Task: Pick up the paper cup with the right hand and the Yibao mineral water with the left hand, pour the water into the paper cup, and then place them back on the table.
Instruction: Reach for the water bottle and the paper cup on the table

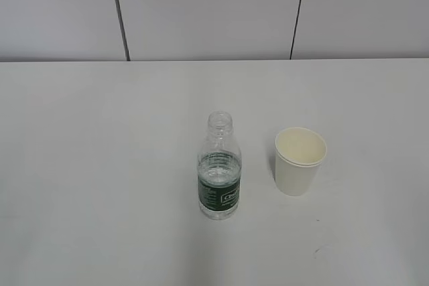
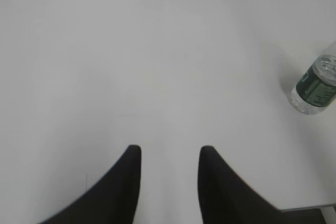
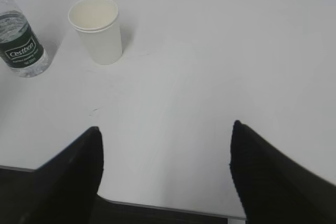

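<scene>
A clear water bottle [image 1: 219, 169] with a dark green label and no cap stands upright on the white table [image 1: 100, 165]. The white paper cup [image 1: 299, 161] stands upright just right of it, empty. Neither arm shows in the exterior view. In the left wrist view my left gripper [image 2: 169, 150] is open and empty above bare table, with the bottle [image 2: 316, 85] far to its right. In the right wrist view my right gripper [image 3: 165, 129] is wide open and empty near the table's front edge, with the cup [image 3: 97, 30] and the bottle [image 3: 20, 43] ahead to its left.
A grey panelled wall [image 1: 214, 11] rises behind the table. The table's front edge [image 3: 168, 208] runs just under my right gripper. Nothing else stands on the table.
</scene>
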Controlling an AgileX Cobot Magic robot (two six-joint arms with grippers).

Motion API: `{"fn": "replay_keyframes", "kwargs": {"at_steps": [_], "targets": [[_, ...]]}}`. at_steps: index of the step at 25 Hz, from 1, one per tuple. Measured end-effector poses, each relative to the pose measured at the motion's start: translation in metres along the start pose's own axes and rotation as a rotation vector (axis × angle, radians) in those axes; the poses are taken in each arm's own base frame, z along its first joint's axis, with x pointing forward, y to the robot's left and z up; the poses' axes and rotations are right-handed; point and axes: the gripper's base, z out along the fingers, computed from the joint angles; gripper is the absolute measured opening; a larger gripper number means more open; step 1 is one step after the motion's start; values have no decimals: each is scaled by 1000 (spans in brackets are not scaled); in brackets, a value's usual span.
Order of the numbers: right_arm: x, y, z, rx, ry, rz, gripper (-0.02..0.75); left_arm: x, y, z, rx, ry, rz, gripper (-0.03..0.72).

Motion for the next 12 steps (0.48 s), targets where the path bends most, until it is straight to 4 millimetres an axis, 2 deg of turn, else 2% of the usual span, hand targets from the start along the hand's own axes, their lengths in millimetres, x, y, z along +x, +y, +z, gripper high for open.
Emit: {"fn": "replay_keyframes", "kwargs": {"at_steps": [12], "targets": [[0, 0, 0, 0, 0, 0, 586, 0, 0, 0, 0, 0, 0, 238]]}}
